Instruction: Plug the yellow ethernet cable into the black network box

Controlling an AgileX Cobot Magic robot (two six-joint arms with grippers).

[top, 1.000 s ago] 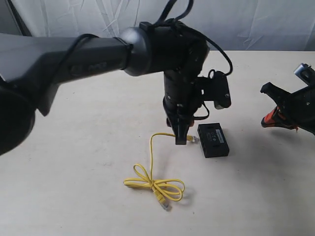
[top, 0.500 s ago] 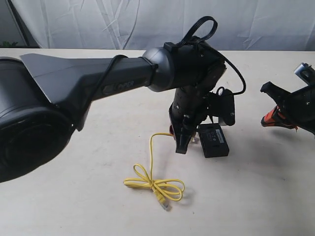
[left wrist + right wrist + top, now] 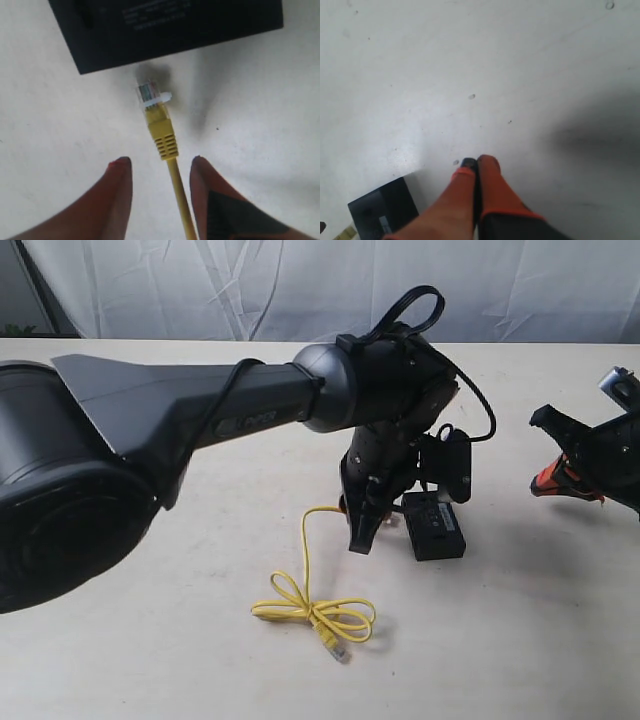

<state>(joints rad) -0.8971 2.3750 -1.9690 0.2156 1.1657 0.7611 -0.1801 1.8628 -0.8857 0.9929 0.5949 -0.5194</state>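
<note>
Tabletop [image 3: 150,640], left end effector [image 3: 159,161] wide astride unheld cable [image 3: 161,125] near box [image 3: 175,30] edge, right end effector [image 3: 476,165] closed, empty

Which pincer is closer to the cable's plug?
Left. The left pincer, open, straddles the cable right behind the plug. The right pincer, shut, is well away beyond the box.

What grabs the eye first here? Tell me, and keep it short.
The big dark left arm fills the exterior view's left half, bent down mid-scene. Its jaws stand open either side of the yellow ethernet cable, whose clear plug lies just short of the black network box, not plugged in. The cable's looped rest lies nearer the camera.
</note>
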